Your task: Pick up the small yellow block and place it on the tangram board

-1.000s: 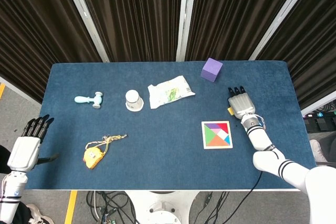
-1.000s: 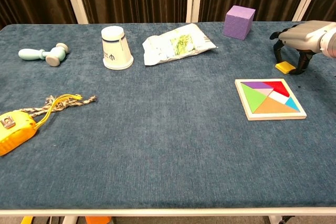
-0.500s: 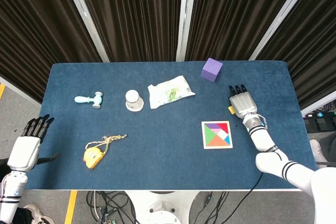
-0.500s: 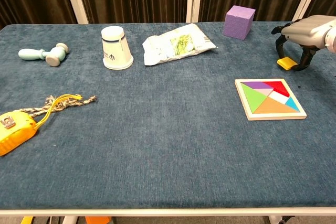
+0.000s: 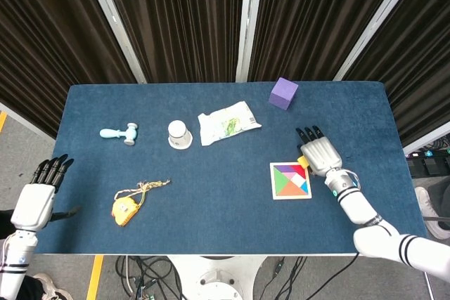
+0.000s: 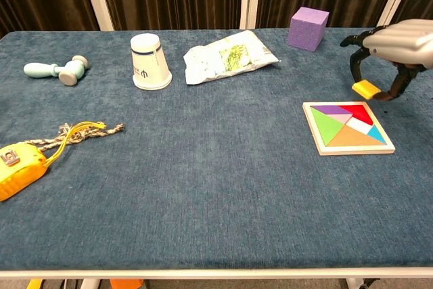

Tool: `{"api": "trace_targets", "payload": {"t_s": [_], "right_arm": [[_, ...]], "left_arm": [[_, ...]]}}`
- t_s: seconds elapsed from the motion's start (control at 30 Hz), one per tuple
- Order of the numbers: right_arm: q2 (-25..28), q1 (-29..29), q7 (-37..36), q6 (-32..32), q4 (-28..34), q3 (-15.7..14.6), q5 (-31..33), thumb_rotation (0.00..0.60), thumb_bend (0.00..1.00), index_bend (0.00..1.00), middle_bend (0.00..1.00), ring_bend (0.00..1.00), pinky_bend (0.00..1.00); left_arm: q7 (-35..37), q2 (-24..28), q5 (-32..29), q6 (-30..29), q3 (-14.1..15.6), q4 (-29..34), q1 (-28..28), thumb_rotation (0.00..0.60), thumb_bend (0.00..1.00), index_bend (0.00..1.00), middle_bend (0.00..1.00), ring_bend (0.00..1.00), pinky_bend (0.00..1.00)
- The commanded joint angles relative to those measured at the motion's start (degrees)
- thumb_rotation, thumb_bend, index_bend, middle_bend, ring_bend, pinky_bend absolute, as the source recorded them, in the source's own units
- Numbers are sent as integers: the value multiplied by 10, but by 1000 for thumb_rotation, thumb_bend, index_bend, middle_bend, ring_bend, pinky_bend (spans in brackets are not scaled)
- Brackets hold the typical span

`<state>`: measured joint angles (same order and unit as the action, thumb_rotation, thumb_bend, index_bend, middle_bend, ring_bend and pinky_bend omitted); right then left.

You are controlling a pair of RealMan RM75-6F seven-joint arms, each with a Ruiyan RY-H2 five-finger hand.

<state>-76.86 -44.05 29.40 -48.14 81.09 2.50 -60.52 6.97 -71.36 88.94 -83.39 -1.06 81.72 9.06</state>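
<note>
My right hand [image 6: 392, 40] holds the small yellow block [image 6: 367, 88] pinched between its dark fingertips, lifted off the cloth just above the far right corner of the tangram board [image 6: 348, 127]. From the head view the same right hand [image 5: 320, 152] covers most of the yellow block [image 5: 304, 161], which peeks out at the board's [image 5: 290, 180] upper right corner. The board lies flat with coloured pieces in its frame. My left hand [image 5: 39, 191] hangs off the table's left edge with fingers spread and nothing in it.
A purple cube [image 6: 308, 28] stands at the back right. A crumpled white wrapper [image 6: 226, 57], an upturned white cup [image 6: 150, 61] and a pale blue toy hammer [image 6: 57, 69] lie along the back. A yellow tape measure with cord [image 6: 27, 157] is front left.
My right hand has lifted the yellow block off the cloth and carried it toward me and leftward, to the board's far right corner. The left hand has stayed put.
</note>
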Motion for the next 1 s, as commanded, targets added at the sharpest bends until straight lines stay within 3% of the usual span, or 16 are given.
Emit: {"api": "trace_targets", "payload": {"t_s": [0.03, 0.27, 1.0], "right_arm": [[5, 14, 17, -18, 24, -16, -12, 600, 232, 548, 0, 0, 0], [0, 27, 35, -33, 46, -32, -33, 600, 233, 549, 0, 0, 0], [-18, 13, 103, -29, 58, -26, 3, 600, 232, 550, 0, 0, 0]], "left_arm": [[2, 0, 2, -1, 1, -1, 0, 600, 0, 36, 0, 0, 0], [12, -1, 6, -5, 3, -7, -2, 600, 0, 35, 0, 0, 0], [47, -2, 9, -13, 6, -22, -8, 600, 0, 36, 0, 0, 0]]}}
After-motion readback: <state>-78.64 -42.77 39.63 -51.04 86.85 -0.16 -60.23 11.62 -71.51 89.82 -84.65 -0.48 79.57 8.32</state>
